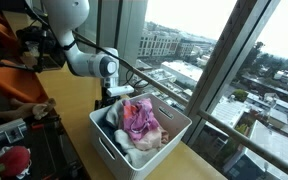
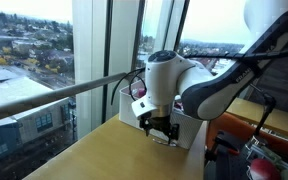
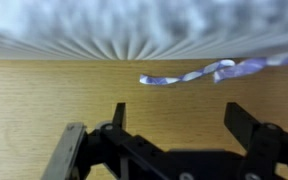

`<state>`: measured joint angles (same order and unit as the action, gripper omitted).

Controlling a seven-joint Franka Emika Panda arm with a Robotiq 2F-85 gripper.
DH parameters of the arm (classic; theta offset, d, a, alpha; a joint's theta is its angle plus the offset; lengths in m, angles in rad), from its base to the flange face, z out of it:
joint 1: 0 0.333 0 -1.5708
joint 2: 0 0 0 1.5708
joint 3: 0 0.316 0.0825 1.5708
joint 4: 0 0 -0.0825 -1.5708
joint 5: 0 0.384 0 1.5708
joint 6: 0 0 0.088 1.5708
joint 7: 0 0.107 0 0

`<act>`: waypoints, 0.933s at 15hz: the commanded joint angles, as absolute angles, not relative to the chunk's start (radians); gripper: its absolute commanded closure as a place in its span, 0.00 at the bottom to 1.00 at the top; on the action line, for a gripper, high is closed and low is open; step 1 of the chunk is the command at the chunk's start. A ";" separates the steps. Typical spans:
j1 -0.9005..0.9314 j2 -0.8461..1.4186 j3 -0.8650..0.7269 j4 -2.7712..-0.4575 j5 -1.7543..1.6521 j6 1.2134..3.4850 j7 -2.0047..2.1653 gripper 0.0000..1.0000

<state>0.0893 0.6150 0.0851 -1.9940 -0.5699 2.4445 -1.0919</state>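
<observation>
Gripper [image 3: 176,118] low over wooden table [image 3: 44,95], fingers spread wide apart, clamping nothing. Just ahead, untouched, blue-and-white strip [image 3: 199,74] flat on the tabletop, close to the wall of white basket [image 1: 149,152]. Inside the basket, pink cloth [image 1: 139,120] heaped among pale laundry. Beyond, window glass [image 1: 234,60]

Clothes [image 1: 139,121] lie in the bin [image 1: 110,150], gripper [image 2: 162,130] just beside it.

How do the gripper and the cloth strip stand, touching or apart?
Apart. The wrist view shows bare table between the open gripper and the cloth strip.
</observation>
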 commanded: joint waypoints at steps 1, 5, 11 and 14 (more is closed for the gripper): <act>0.096 0.607 0.061 -1.988 -0.614 2.406 -1.124 0.00; 0.078 0.606 0.046 -2.030 -0.632 2.416 -1.120 0.00; 0.063 0.610 0.036 -2.054 -0.637 2.422 -1.116 0.42; 0.060 0.607 0.038 -2.059 -0.633 2.420 -1.116 0.64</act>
